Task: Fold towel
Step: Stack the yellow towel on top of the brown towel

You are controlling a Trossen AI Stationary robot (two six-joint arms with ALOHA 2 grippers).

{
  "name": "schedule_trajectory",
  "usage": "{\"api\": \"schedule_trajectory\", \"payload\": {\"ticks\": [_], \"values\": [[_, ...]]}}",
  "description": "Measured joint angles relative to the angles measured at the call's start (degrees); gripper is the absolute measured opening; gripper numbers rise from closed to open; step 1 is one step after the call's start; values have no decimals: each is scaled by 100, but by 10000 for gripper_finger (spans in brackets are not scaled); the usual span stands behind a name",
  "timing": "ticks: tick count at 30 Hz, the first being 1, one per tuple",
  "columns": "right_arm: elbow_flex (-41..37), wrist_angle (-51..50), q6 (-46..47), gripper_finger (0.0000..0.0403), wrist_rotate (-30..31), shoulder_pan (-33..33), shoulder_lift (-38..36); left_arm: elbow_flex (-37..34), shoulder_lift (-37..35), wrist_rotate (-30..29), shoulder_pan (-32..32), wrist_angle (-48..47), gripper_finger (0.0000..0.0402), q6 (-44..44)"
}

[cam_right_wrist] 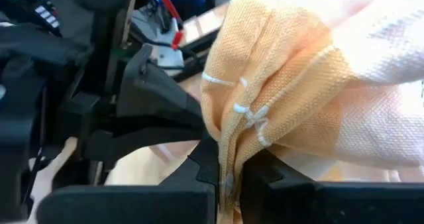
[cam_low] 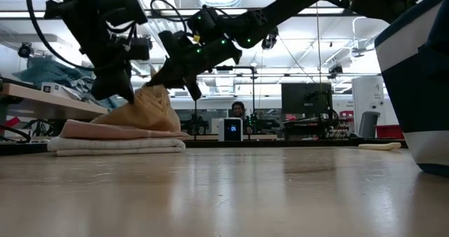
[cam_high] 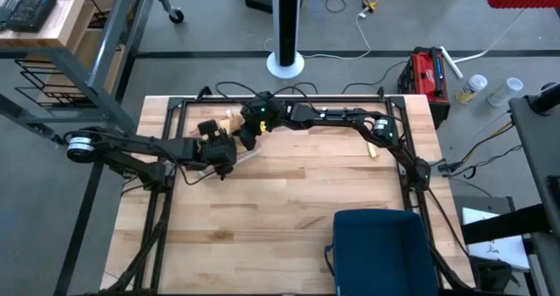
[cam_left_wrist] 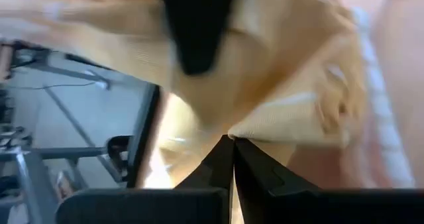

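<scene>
With both the left gripper (cam_left_wrist: pixel 232 139) and the right gripper (cam_right_wrist: pixel 228 159) clenched on the orange towel (cam_low: pixel 144 109), raised just above the folded towels (cam_low: pixel 116 137) on the tabletop (cam_low: pixel 280 188), unequal pulling could slip an edge free or drag that stack askew.

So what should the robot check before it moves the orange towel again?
1. Left hand pinching the orange towel: ok, shut on the cloth.
2. Right hand pinching the same towel: ok, shut on a fold.
3. Towel lifted off the stack: partly, its lower edge rests on the pink towel.
4. White towel at the bottom lying flat: ok.
5. Blue bin clear of the arms: ok.
6. Towel corners lined up: cannot tell.
</scene>
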Motion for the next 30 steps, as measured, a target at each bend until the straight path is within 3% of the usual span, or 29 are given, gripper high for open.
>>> {"api": "schedule_trajectory", "payload": {"ticks": [12, 17, 22, 27, 30], "values": [[3, 73, -16, 18, 912, 201, 0, 175, -152, -482, 0, -466, 0, -354], [3, 182, -52, 18, 1222, 264, 1, 175, -160, -1303, -28, -408, 0, -721], [0, 100, -14, 18, 1340, 298, 3, 291, -244, -1268, -21, -578, 0, -646], [-58, -43, -1, 18, 1335, 356, 17, 372, -509, -201, 9, -879, 0, -428], [-61, -131, 132, 18, 1325, 390, 101, 376, -622, -38, 8, -863, 0, -431]]}}
